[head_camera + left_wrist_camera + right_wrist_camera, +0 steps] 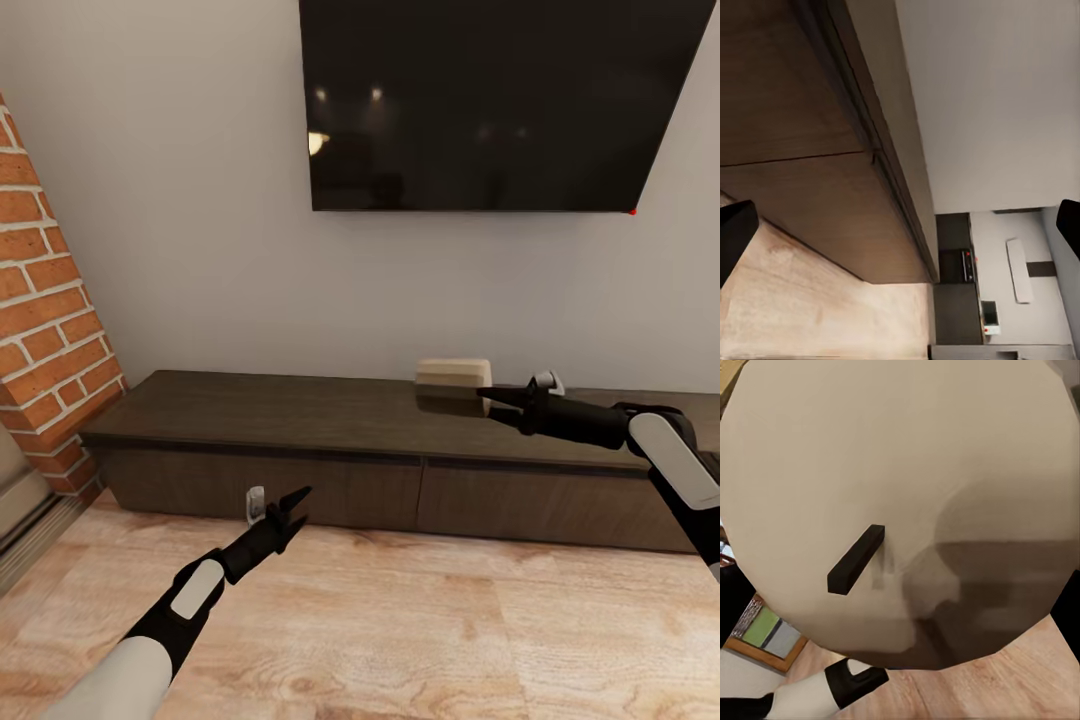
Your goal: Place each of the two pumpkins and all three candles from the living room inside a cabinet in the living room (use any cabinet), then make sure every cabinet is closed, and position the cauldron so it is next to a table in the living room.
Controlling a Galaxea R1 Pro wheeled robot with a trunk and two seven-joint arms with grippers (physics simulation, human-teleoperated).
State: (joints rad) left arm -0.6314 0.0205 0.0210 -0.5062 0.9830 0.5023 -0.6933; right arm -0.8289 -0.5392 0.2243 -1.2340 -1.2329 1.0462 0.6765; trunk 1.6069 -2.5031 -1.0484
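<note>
A tan-beige candle (452, 376) hangs on its side just above the top of the long dark-brown cabinet (290, 412), casting a shadow there. My right gripper (488, 397) is shut on it from the right. In the right wrist view the candle's round end (870, 457) with its dark wick (856, 558) is very close. My left gripper (297, 505) stands open, low over the floor, just in front of the cabinet's flat drawer fronts (810, 202), with nothing between its fingers (733, 234). The drawer fronts I can see are shut.
A large black TV (495, 100) hangs on the wall above the cabinet. A brick wall (45, 330) juts out at the left end. Wood floor (450, 620) stretches in front. A distant kitchen area (967, 292) appears past the cabinet's end.
</note>
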